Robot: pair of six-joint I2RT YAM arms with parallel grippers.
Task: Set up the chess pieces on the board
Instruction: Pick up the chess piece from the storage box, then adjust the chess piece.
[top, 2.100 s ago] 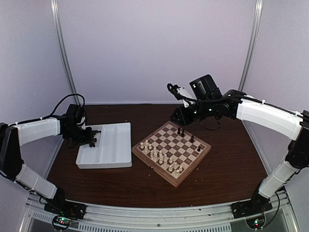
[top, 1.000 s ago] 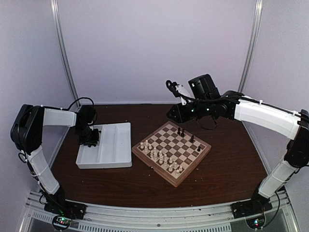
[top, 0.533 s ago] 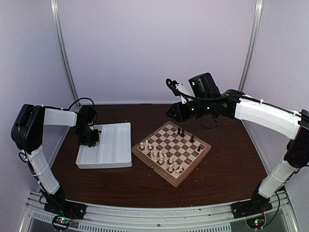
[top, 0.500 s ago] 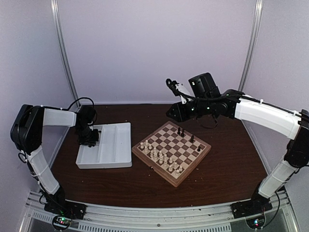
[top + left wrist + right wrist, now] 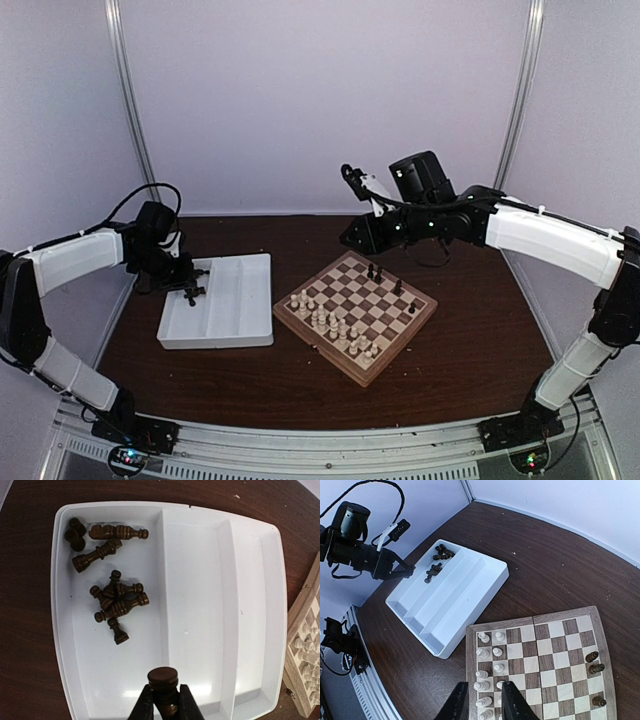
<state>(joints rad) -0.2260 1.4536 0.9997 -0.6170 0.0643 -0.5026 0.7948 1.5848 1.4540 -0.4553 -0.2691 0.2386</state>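
My left gripper (image 5: 164, 706) is shut on a dark chess piece (image 5: 163, 679), held over the white tray's left compartment; from above this gripper (image 5: 191, 292) hangs at the tray's left side. More dark chess pieces (image 5: 117, 604) lie tumbled in that compartment. The board (image 5: 315, 348) sits right of the tray, with several dark pieces (image 5: 376, 272) standing along its far right side. My right gripper (image 5: 484, 704) is open and empty, high over the board's (image 5: 530, 621) edge by the white pieces; from above it (image 5: 348, 234) hovers behind the board's far corner.
The white tray (image 5: 235, 305) has three long compartments; the middle and right ones (image 5: 195, 605) hold nothing. Cream-white pieces (image 5: 335, 325) fill two rows on the board's near left side. The board's rim (image 5: 306, 645) lies close to the tray's right edge. Dark wooden table all round.
The left gripper closed on a dark piece in the tray, and its arm has dropped its elbow, holding the piece just above the tray. The right arm edged slightly left.
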